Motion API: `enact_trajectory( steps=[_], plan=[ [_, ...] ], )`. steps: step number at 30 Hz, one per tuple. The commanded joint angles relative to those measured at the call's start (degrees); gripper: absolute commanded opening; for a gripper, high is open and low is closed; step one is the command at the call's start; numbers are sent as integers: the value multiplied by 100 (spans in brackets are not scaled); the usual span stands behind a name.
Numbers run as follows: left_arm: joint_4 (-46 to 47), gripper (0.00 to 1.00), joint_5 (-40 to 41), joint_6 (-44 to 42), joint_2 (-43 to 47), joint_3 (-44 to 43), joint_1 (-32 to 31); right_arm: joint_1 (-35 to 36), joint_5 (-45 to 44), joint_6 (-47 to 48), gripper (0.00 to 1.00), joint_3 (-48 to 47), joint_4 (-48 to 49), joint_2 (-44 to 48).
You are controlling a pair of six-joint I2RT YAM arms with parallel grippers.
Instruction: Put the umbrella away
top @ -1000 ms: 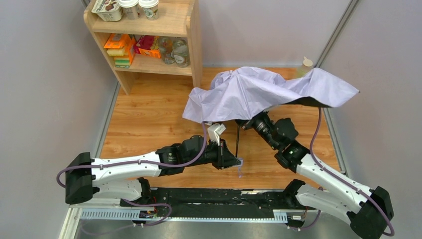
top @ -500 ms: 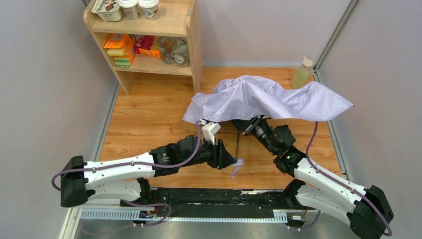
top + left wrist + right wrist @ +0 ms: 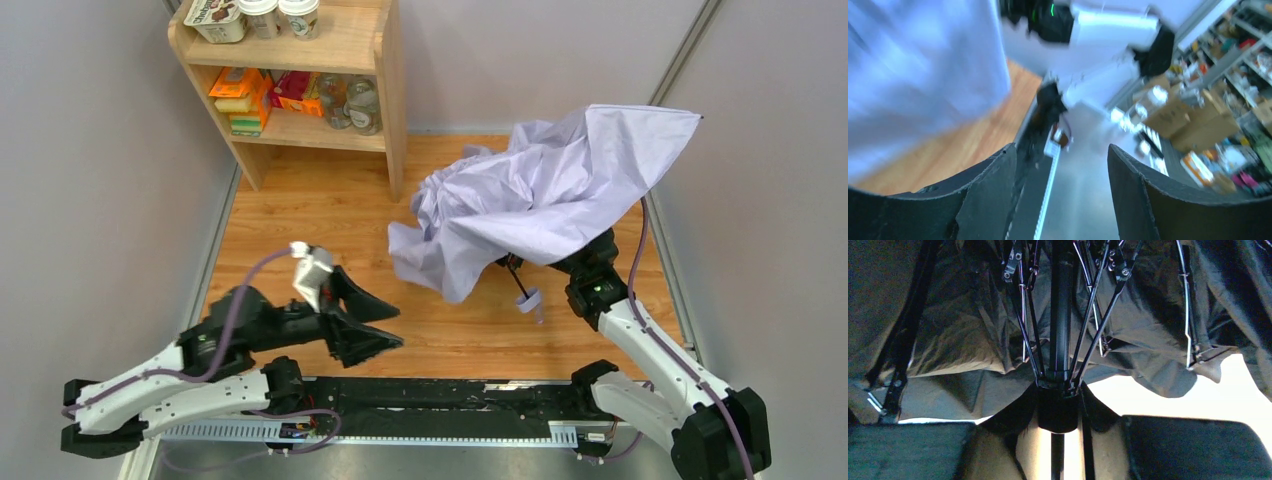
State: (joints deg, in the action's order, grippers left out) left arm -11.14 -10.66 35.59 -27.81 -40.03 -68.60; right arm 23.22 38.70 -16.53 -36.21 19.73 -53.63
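Note:
The umbrella (image 3: pixel 545 195) is half open, its pale lilac canopy tilted up toward the right wall. Its small lilac handle (image 3: pixel 528 300) and strap hang free below the canopy on the black shaft. The right arm (image 3: pixel 598 285) reaches up under the canopy, which hides its gripper in the top view. In the right wrist view my right gripper (image 3: pixel 1058 442) is shut on the black shaft (image 3: pixel 1060 340), just below the hub where the ribs meet. My left gripper (image 3: pixel 398 328) stands open and empty near the front edge, well left of the umbrella; its fingers (image 3: pixel 990 192) have nothing between them.
A wooden shelf unit (image 3: pixel 392 90) holding jars and boxes stands at the back left. Grey walls close in on both sides. A black rail (image 3: pixel 430 398) runs along the near edge between the arm bases.
My left gripper opened, let go of the handle and moved up and left. The right arm turned the umbrella, tilting the canopy toward the right wall.

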Motion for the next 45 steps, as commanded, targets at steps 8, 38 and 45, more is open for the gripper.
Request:
enact_trajectory(
  steps=[8, 38, 45],
  plan=[
    [-1123, 85, 3598, -675, -417, -1676, -4, -46, 2124, -77, 0, 509, 1446, 757],
    [2106, 84, 186, 361, -3055, -2000, 1481, 349, 2704, -623, 0, 676, 1789, 678],
    [2529, 15, -60, 9, -3107, -1911, 1481, 499, 2556, -649, 0, 580, 1719, 573]
  ],
)
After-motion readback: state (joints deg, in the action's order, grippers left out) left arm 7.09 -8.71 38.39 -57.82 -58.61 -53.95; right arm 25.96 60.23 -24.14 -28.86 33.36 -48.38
